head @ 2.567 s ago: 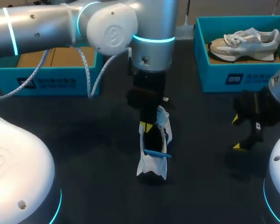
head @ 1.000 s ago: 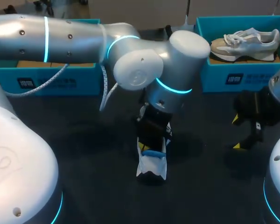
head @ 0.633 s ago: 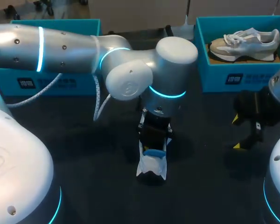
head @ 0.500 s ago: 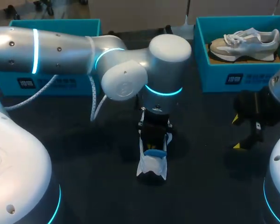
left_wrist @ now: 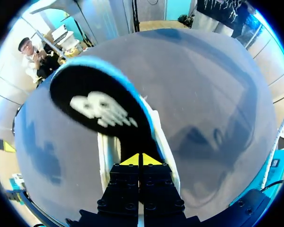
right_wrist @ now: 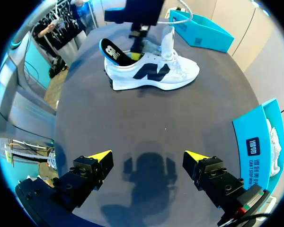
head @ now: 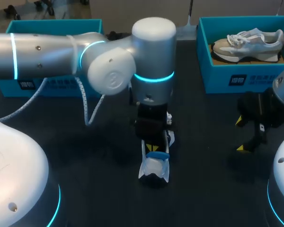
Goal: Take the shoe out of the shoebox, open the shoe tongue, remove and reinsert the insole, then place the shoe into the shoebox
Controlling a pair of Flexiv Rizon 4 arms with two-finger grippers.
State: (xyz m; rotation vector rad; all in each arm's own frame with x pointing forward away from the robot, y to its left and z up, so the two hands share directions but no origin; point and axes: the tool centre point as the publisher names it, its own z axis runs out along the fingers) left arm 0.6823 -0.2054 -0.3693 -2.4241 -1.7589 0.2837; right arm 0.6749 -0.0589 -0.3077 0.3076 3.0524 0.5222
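A white shoe point(head: 154, 169) with a dark side logo point(right_wrist: 156, 73) lies on the dark table, tongue pulled up. Its black insole point(left_wrist: 99, 106) with a blue rim point(head: 156, 155) sits partly inside, the heel end sticking up out of the shoe point(right_wrist: 116, 52). My left gripper point(head: 151, 145) points down into the shoe's opening. Its fingers are shut, and the yellow tips point(left_wrist: 142, 159) rest against the insole's black face between the white side walls point(left_wrist: 163, 146). My right gripper point(head: 239, 135) hangs open and empty point(right_wrist: 147, 155) over bare table to the right of the shoe.
A teal shoebox point(head: 236, 71) at the back right holds a second, grey-white shoe point(head: 248, 45). Another teal shoebox point(head: 52, 82) stands at the back left, partly behind my left arm.
My left arm has swung its wrist and forearm back toward the left, turning about the gripper, which stays in the shoe. The insole has shifted in the shoe; shoe and right arm have not moved.
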